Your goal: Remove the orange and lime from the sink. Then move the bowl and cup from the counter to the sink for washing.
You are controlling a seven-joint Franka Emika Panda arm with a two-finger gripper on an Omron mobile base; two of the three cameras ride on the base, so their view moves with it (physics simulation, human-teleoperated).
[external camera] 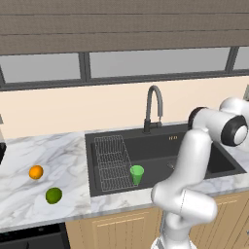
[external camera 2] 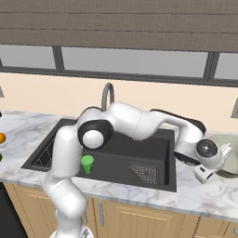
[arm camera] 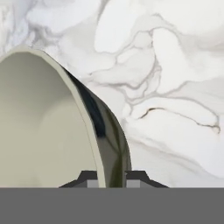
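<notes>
left base view: the orange [external camera: 36,171] and lime [external camera: 53,195] lie on the surface [external camera: 44,155], the cup [external camera: 137,174] stands in the sink [external camera: 160,151]. right base view: the hand reaches the bowl [external camera 2: 228,158] right of the sink. hand view: the fingers [arm camera: 92,178] are clamped on the bowl's rim.

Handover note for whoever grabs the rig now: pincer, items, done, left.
Pincer: shut on the bowl rim, one finger inside the wall and one outside, on the counter right of the sink.
Orange and lime: on the counter left of the sink.
Cup: upright in the sink by the wire rack.
Done: fruit out, cup in.
Left: carry the bowl into the sink and release.
</notes>
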